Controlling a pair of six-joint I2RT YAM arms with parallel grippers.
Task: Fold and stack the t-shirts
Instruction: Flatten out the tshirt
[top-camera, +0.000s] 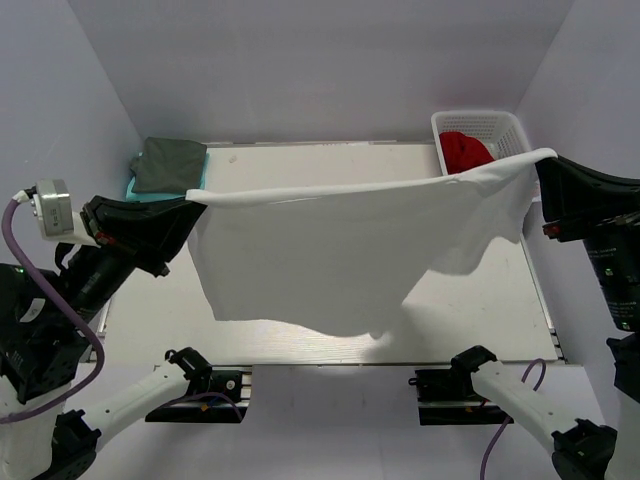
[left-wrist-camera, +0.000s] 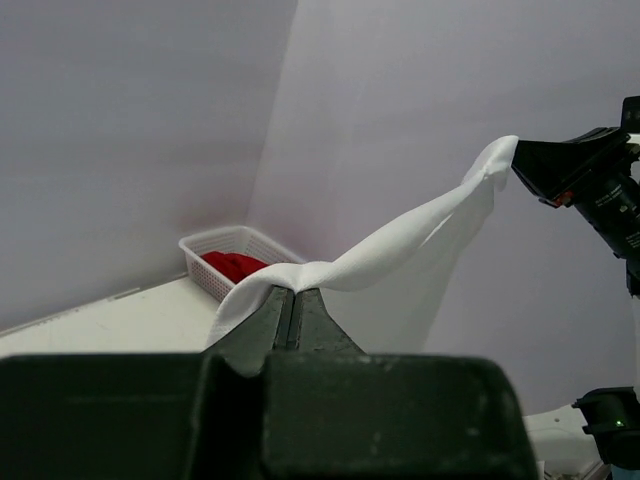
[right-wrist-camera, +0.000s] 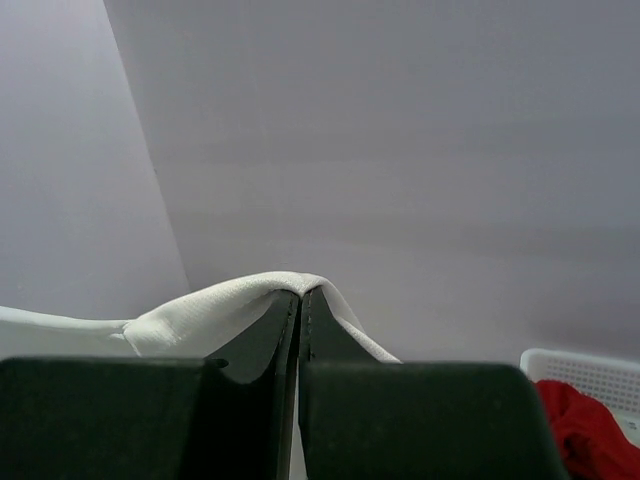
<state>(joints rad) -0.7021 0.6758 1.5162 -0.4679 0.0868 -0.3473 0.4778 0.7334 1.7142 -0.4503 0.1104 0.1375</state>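
- White t-shirt (top-camera: 340, 250) hangs spread in the air above the tabletop (top-camera: 480, 300), stretched by its upper edge between the two arms and not yet folded.
- Left fingers (left-wrist-camera: 268, 318) are pinched tight on one top corner; right fingers (right-wrist-camera: 268, 330) are pinched tight on the other.
- Dark grey-green t-shirt (top-camera: 170, 163) lies folded at the far left on a teal t-shirt (top-camera: 203, 168); the stack looks started.
- Red cloth (top-camera: 465, 150) sits bunched in the white basket (top-camera: 480, 118), far right.
- Likely left to do: fold and stack the white shirt, then the red.
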